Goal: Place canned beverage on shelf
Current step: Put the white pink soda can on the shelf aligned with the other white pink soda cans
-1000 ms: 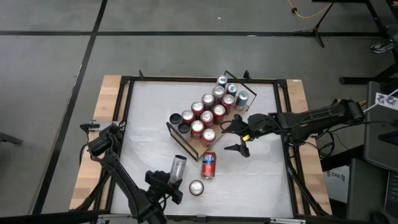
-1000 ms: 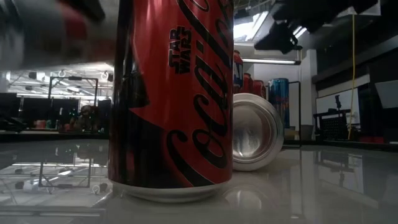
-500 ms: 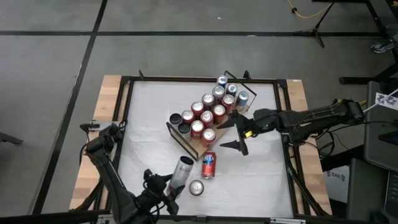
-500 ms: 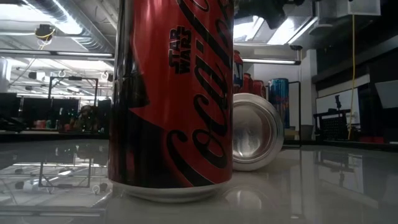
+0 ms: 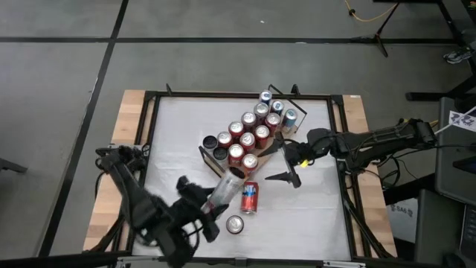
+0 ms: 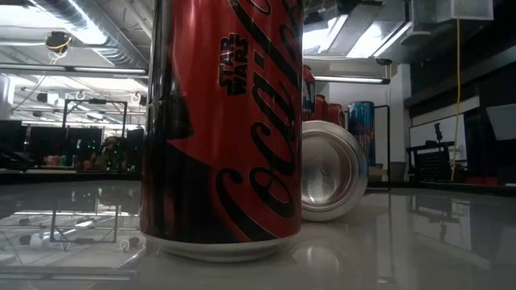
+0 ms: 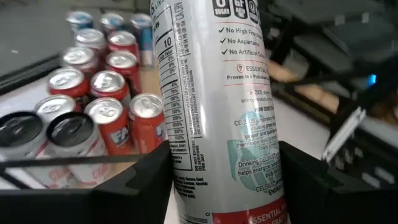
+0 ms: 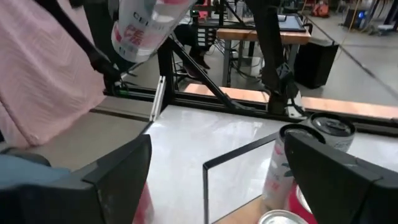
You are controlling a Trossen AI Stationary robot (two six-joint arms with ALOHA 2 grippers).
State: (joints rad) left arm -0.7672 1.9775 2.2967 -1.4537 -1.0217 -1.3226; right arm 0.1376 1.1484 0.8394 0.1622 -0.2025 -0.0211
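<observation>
My left gripper [image 5: 211, 207] is shut on a slim white can [image 5: 225, 188], held tilted just near of the shelf's near end. The shelf [image 5: 210, 161] is a light-wood board with black wire rails. Several red, black and blue cans [image 5: 249, 134] stand on it. My right gripper [image 5: 286, 160] is open and empty beside the shelf's right side. A red and blue can [image 5: 249, 197] lies on its side on the table. A red can [image 5: 235, 224] stands on its base near the table's near edge and fills the low view [image 6: 222, 121]. My left gripper pinches the white can's lower body [image 7: 205, 186] between its two fingers [image 7: 140, 186], one on each side. The fingers come slanting from the table's near left and lie across the can. The can is lifted clear and tilted, its top toward the shelf.
The table's black frame [image 5: 152, 134] runs round the white top. The shelf's wire rail [image 8: 239, 155] and a white can [image 8: 283, 165] on the shelf stand close before my right gripper. Bare white tabletop [image 5: 178, 123] lies left of the shelf.
My left gripper has carried the white can from near the table's near edge up and toward the shelf. The can has tipped further over, its top now pointing at the shelf's near end. My right gripper has stayed open beside the shelf.
</observation>
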